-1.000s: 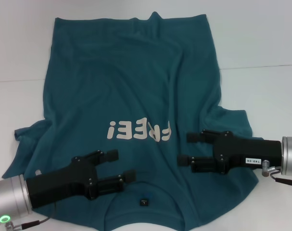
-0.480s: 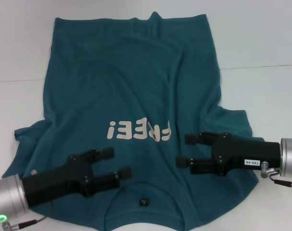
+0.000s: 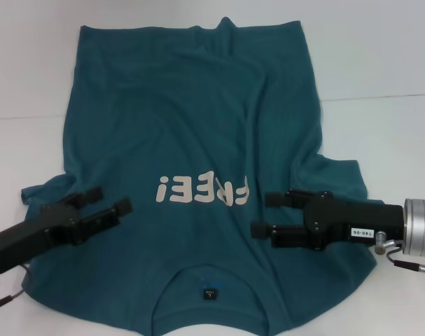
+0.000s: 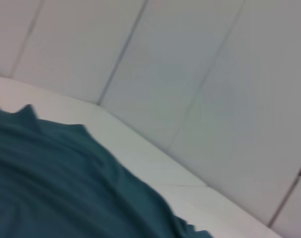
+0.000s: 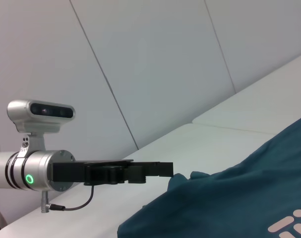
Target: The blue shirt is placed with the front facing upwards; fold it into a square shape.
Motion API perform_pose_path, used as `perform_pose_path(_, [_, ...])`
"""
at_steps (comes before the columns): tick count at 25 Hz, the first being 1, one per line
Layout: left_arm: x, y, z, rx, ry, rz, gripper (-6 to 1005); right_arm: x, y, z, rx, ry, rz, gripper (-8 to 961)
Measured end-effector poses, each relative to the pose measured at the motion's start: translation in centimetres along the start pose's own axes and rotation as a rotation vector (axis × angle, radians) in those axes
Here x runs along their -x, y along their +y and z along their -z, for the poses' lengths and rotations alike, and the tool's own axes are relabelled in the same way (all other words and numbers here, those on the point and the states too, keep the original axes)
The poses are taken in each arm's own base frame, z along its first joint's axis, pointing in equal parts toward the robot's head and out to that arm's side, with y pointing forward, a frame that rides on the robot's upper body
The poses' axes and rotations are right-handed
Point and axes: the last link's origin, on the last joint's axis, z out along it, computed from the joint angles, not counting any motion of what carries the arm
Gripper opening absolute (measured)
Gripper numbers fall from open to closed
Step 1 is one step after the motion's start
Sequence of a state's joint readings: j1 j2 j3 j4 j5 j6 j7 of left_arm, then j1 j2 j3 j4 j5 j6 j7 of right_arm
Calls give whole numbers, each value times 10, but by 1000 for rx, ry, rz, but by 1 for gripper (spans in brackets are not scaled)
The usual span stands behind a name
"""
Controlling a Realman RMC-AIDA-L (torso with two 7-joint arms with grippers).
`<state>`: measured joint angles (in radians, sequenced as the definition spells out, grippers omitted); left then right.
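The blue shirt (image 3: 191, 126) is dark teal with white lettering (image 3: 201, 189); both grippers are black, the table (image 3: 380, 63) white.

The blue shirt (image 3: 191, 147) lies flat on the table (image 3: 380, 63) beneath both my grippers: left gripper (image 3: 108, 201) over its left sleeve, right gripper (image 3: 263, 214) right of the collar.

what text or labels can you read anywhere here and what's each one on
"FREE!": white lettering on the chest of the dark teal-blue cotton T-shirt, upside down in the head view.
White sticker on the right arm's black pincer: digits too small to read.
Small dark tag inside the collar: mark too small to read.
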<state>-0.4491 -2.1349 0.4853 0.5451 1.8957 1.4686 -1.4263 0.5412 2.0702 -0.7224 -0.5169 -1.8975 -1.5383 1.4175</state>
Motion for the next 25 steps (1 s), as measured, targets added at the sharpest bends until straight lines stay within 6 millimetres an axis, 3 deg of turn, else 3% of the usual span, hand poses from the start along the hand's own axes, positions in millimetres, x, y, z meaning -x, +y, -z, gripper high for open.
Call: perform_pose_path(25, [0, -53, 29, -371, -30, 15, 901, 1, -1, -1, -9, -11, -22, 912])
